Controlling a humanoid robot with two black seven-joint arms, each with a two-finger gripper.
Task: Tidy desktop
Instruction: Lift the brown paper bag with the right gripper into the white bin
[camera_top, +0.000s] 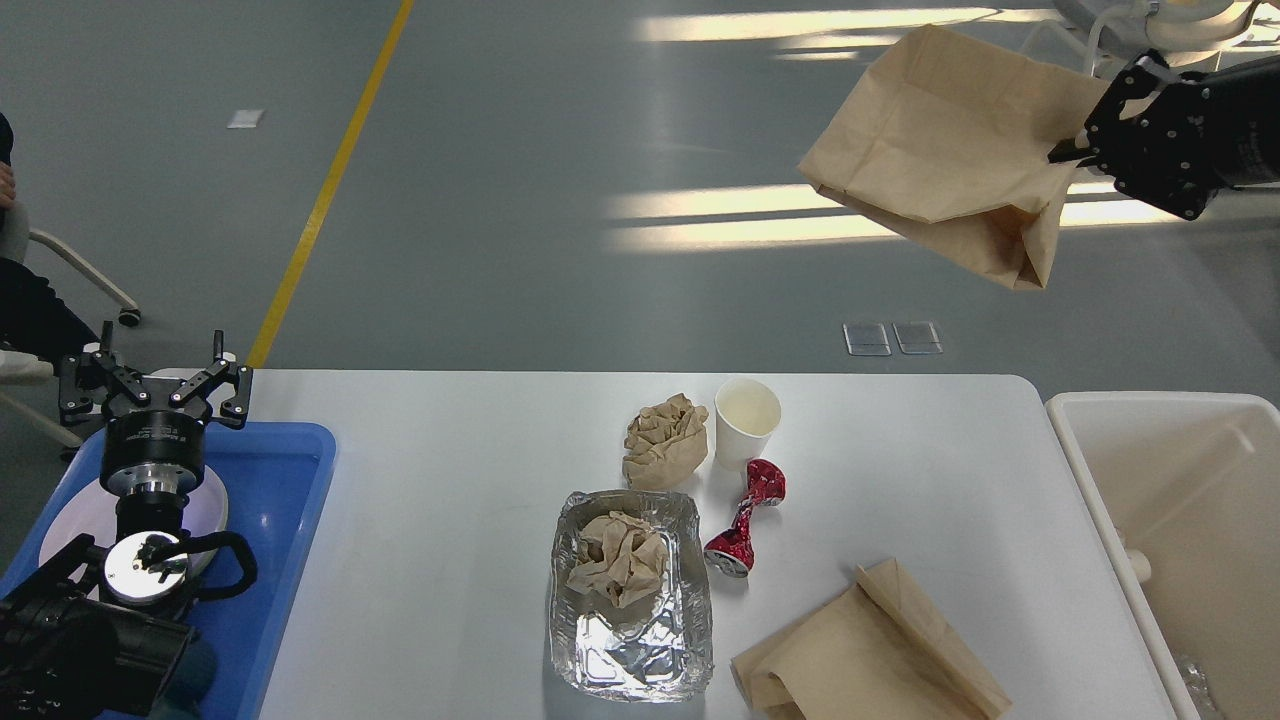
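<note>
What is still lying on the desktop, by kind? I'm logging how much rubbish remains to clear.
Crumpled brown paper wads: 2 (one inside the foil tray)
Foil tray: 1
White paper cup: 1
Crushed red can: 1
Flat brown paper bag: 1
Total: 6

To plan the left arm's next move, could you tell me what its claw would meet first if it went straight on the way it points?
The left claw points away past the desktop edge; only bare floor shows beyond, so the way looks free, though depth is uncertain.
</note>
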